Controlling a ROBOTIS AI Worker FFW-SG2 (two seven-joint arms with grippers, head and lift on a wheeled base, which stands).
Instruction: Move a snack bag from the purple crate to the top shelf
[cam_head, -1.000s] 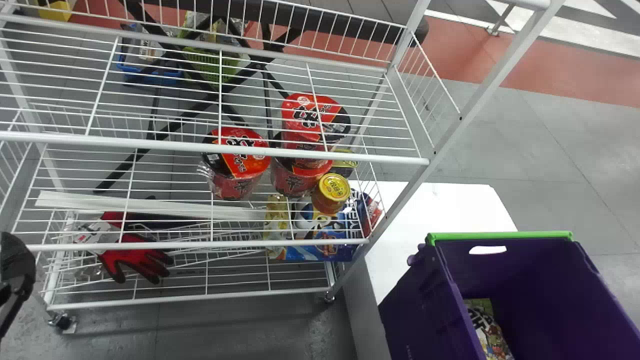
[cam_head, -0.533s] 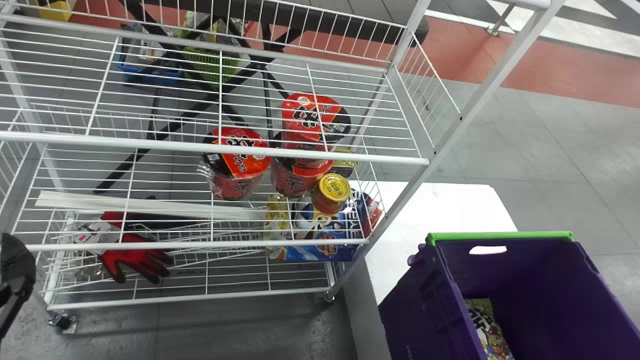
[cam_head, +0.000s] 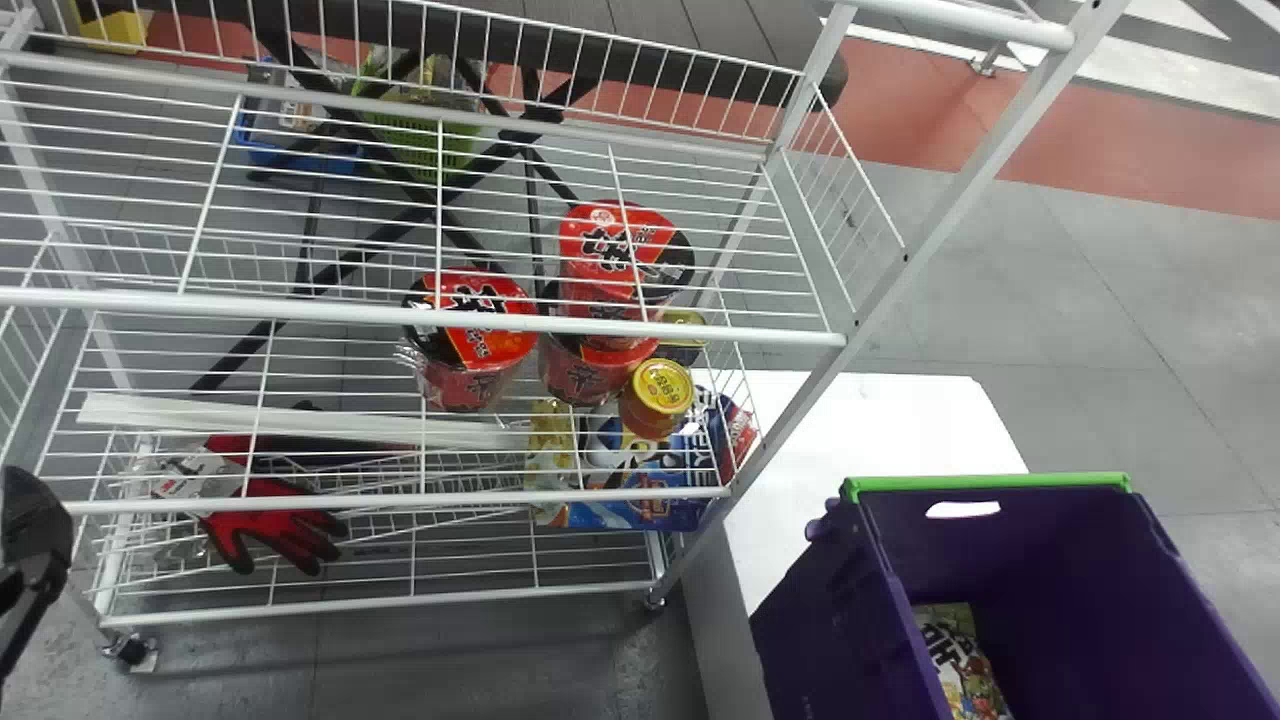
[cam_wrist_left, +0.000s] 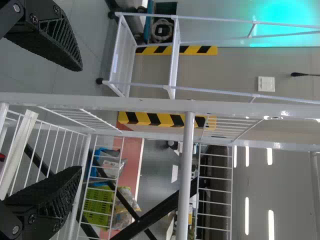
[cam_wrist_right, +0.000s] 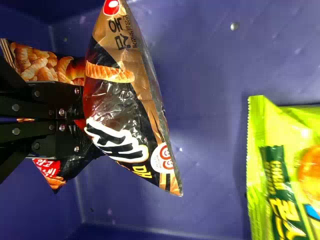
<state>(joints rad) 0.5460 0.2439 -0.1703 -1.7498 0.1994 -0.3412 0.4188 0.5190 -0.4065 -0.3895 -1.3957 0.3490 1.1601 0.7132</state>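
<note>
The wire rack (cam_head: 600, 331) stands left of the purple crate (cam_head: 815, 610). Inside that crate, the dark snack bag (cam_wrist_right: 122, 95) sits pinched in the right gripper (cam_wrist_right: 81, 121); it wants a gentle, straight lift, well clear of the crate's green rim (cam_head: 985, 483). The left gripper (cam_wrist_left: 80, 119) hangs spread, well left of the crate.

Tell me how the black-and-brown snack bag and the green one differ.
The black-and-brown bag is pinched in the robot's right hand; the green bag is out of that hand's grip.
The black-and-brown bag is bunched and creased where it is held, while the green bag looks smoother.
Both are printed snack bags, seen against the purple crate's inside.
</note>
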